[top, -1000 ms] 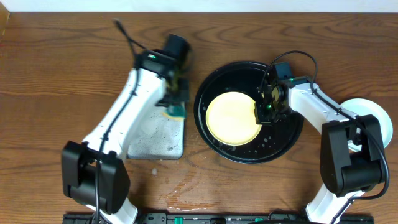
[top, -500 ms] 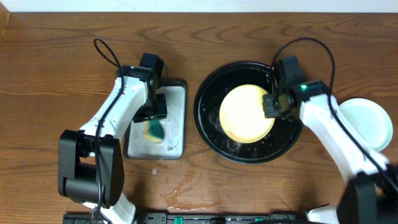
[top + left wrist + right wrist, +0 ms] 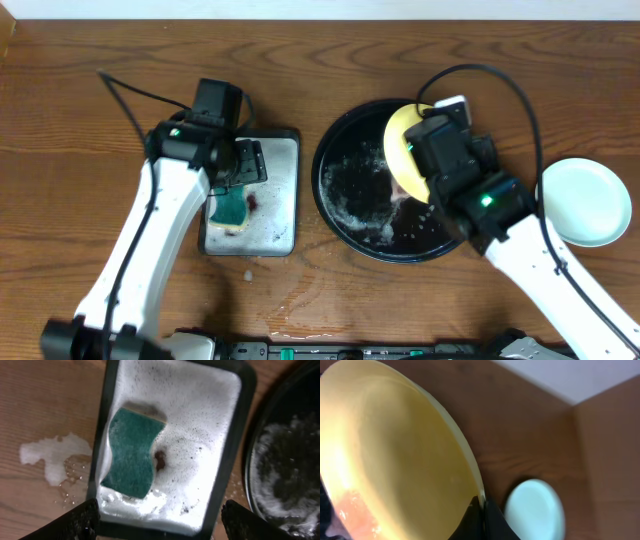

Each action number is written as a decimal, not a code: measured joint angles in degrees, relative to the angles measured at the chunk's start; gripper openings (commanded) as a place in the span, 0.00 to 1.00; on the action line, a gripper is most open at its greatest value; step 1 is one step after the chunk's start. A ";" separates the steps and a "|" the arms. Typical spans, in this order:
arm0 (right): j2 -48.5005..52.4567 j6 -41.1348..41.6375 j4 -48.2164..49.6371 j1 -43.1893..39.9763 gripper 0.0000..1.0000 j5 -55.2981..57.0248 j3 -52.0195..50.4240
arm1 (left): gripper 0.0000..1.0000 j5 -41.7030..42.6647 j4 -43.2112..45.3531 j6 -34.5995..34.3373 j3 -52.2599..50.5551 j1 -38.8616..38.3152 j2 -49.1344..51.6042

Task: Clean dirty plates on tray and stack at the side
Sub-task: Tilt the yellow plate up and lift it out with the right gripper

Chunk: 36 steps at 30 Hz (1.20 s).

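My right gripper [image 3: 481,510] is shut on the rim of the pale yellow plate [image 3: 385,455], which hangs tilted on edge over the back of the black tray [image 3: 345,190]. A reddish patch shows low on the plate's face. From overhead the yellow plate [image 3: 400,140] is half hidden behind the right wrist. A mint-green plate [image 3: 585,200] lies on the bare wood to the right of the tray, and it also shows in the right wrist view as the mint-green plate [image 3: 535,510]. My left gripper [image 3: 157,520] is open above the silver tray, holding nothing.
A green sponge [image 3: 132,452] lies in suds on the rectangular silver tray [image 3: 280,200], left of the black tray. Foam and water cover the black tray's floor [image 3: 295,460]. Spilled water wets the wood near the silver tray [image 3: 50,455] and at the front edge [image 3: 290,300].
The left gripper opened, dropped the sponge on the silver tray and drew back. The right gripper lifted the yellow plate off the black tray and tipped it on edge.
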 measured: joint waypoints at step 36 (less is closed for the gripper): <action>-0.33 -3.72 -5.42 16.20 0.01 21.97 -0.02 | 0.87 0.68 -1.09 0.00 0.00 0.00 -3.52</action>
